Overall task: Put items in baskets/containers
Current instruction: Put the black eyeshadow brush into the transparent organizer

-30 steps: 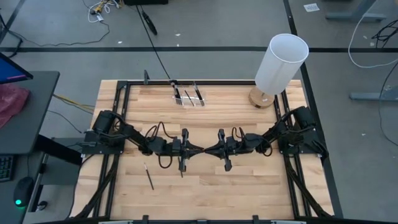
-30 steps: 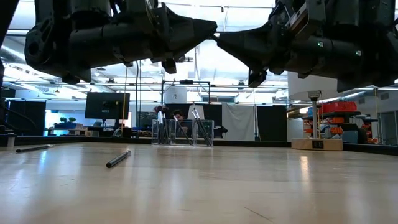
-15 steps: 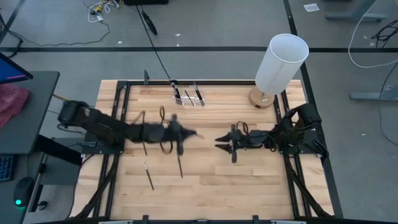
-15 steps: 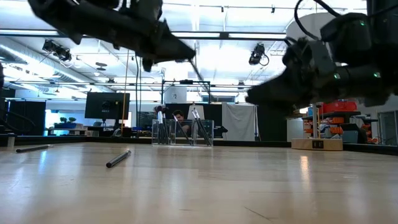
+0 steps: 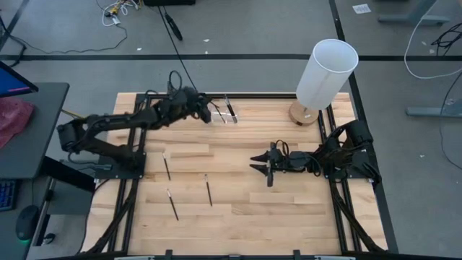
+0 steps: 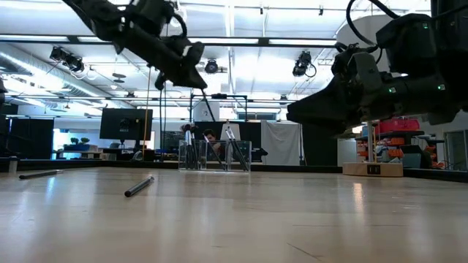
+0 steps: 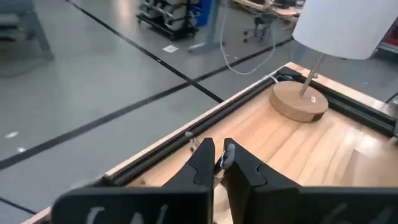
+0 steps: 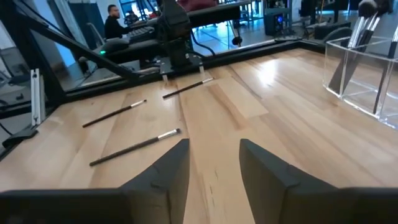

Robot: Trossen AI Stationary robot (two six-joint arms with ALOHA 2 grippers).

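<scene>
The clear organiser box at the bench's far edge already holds a few brushes, while three brushes lie loose on the bench. The left gripper, fingers pinched on a thin brush handle, hovers over the box. The right gripper waits mid-bench, fingers apart and empty.

Readable text: none in any view.
Lamp base: carries a small pale tag, its print too small to read.
Paper on the floor: bears marks that cannot be made out.
Monitor in the room behind the table: dark screen, nothing legible on it.
Shelving at the right of the low view: orange and red items, no lettering that can be read.
</scene>
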